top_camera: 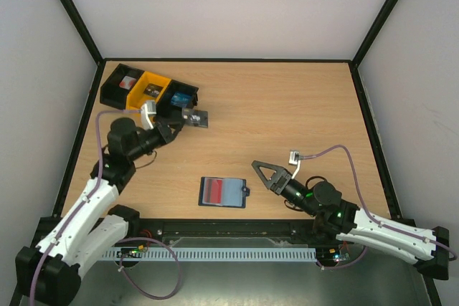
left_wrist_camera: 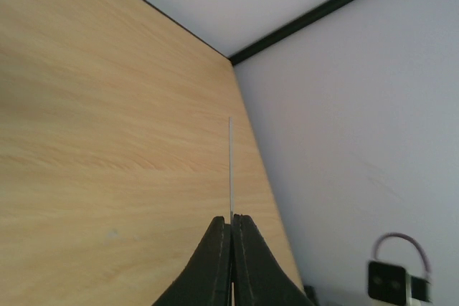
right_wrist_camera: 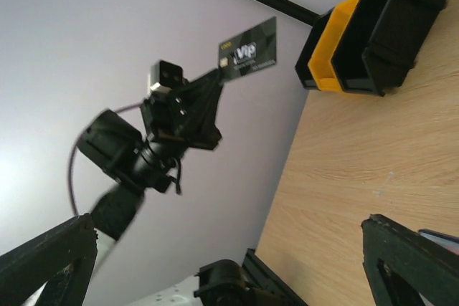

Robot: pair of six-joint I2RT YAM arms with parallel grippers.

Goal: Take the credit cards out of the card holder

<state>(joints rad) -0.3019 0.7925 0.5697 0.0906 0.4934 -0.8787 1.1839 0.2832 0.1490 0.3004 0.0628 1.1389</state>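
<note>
Clenching a card (top_camera: pixel 196 117), seemingly by its margin, near the desk's (top_camera: pixel 287 112) far-left corner, the left gripper (top_camera: pixel 178 122) is risking a drop; the released right gripper (top_camera: pixel 262 177) is idling beside the card holder (top_camera: pixel 223 192) at the near edge.

I list: left gripper (right_wrist_camera: pixel 217 75) pinching black VIP card (right_wrist_camera: pixel 248 51); black-and-yellow bins (right_wrist_camera: pixel 366 37) on wooden table (right_wrist_camera: pixel 344 163); my right gripper (right_wrist_camera: pixel 228 231) spread wide

Even, bright light casts faint shadows; wrist views look slightly soft.
</note>
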